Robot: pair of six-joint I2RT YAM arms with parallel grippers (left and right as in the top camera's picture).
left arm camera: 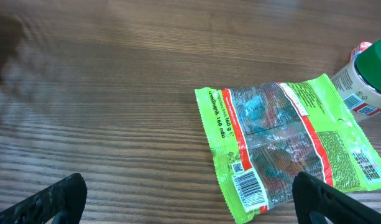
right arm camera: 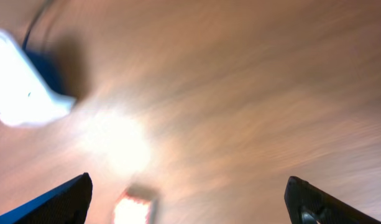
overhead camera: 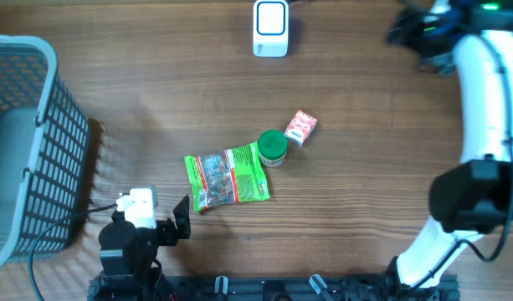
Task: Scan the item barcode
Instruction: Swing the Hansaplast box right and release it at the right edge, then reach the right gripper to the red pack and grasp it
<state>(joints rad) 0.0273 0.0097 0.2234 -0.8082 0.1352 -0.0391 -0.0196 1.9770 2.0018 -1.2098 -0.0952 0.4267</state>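
A green snack packet (overhead camera: 228,176) lies flat mid-table, its barcode (left arm camera: 247,186) facing up at the near corner. Beside it are a green-lidded jar (overhead camera: 273,147) and, just beyond, a small red-and-white box (overhead camera: 300,127). The white scanner (overhead camera: 271,28) stands at the far edge. My left gripper (left arm camera: 190,202) hangs open and empty, low at the front left, with the packet (left arm camera: 283,146) by its right finger. My right gripper (overhead camera: 407,30) is raised at the far right, open and empty. Its blurred view shows the scanner (right arm camera: 22,93) and the box (right arm camera: 135,208).
A grey mesh basket (overhead camera: 22,142) fills the left side of the table. A black cable runs past the basket's front corner to the left arm's wrist camera. The right arm's white links (overhead camera: 482,92) stretch along the right edge.
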